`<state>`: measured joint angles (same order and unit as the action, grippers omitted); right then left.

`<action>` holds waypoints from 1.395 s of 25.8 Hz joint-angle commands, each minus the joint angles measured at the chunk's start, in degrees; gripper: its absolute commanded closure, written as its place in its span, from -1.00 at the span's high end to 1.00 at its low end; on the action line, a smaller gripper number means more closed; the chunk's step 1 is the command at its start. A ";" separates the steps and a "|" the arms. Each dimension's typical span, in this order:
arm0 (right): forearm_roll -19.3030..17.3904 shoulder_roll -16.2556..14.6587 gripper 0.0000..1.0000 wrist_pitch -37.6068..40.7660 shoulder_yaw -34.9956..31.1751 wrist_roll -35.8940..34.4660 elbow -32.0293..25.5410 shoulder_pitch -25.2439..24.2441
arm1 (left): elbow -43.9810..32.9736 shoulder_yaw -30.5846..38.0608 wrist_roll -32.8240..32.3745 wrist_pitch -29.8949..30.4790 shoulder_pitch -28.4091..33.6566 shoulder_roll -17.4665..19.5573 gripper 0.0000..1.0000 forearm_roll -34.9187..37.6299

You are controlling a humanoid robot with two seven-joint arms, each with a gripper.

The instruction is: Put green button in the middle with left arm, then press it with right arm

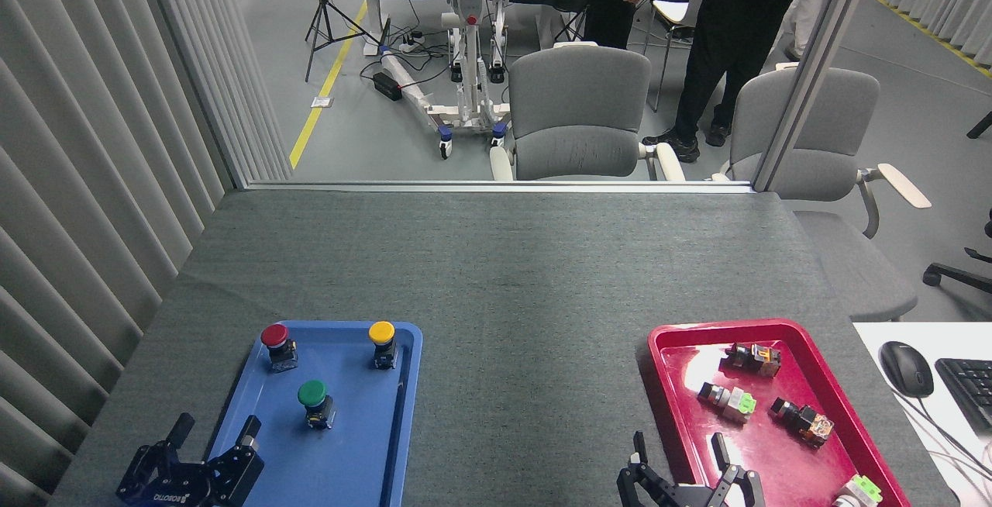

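Grey felt is covering the table (496, 274), and at its near edge both arms are waiting low. Nearest on the left, the left gripper (215, 436) is sitting with its fingers spread apart and grasping nothing, one finger over the near-left corner of the blue tray (403, 414). On the right, the right gripper (680, 453) is likewise standing released, its fingers parted at the left edge of the red tray (659, 383).

Just beyond the left gripper, the green button (315, 401) is standing upright inside the blue tray, near its centre. Behind it the red button (277, 345) and the yellow button (382, 343) are standing at the tray's far corners. Several small switch parts (732, 402) are lying scattered in the red tray. Between the two trays, the middle (535, 367) of the felt is lying bare.

Off to the right a mouse (905, 367) and keyboard (969, 391) are resting on a white desk. Farther back, past the table's edge, two grey chairs (580, 112) are standing, and two people (728, 34) are standing behind them near a white wheeled stand (469, 65).
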<state>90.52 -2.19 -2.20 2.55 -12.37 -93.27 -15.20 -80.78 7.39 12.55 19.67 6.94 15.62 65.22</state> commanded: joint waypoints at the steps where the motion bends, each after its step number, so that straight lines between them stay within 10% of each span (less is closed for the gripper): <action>1: -0.08 0.00 1.00 0.01 0.09 0.07 0.02 -0.01 | 0.27 0.08 -0.07 -0.16 0.00 -0.41 1.00 0.17; 36: 0.19 -0.18 1.00 0.01 0.18 -0.19 -0.07 -0.89 | -0.69 0.08 -1.92 -1.74 -0.09 -0.41 1.00 0.96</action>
<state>90.70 -2.38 -2.10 2.72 -12.23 -93.28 -16.02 -81.33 7.45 10.62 17.92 6.86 15.20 66.18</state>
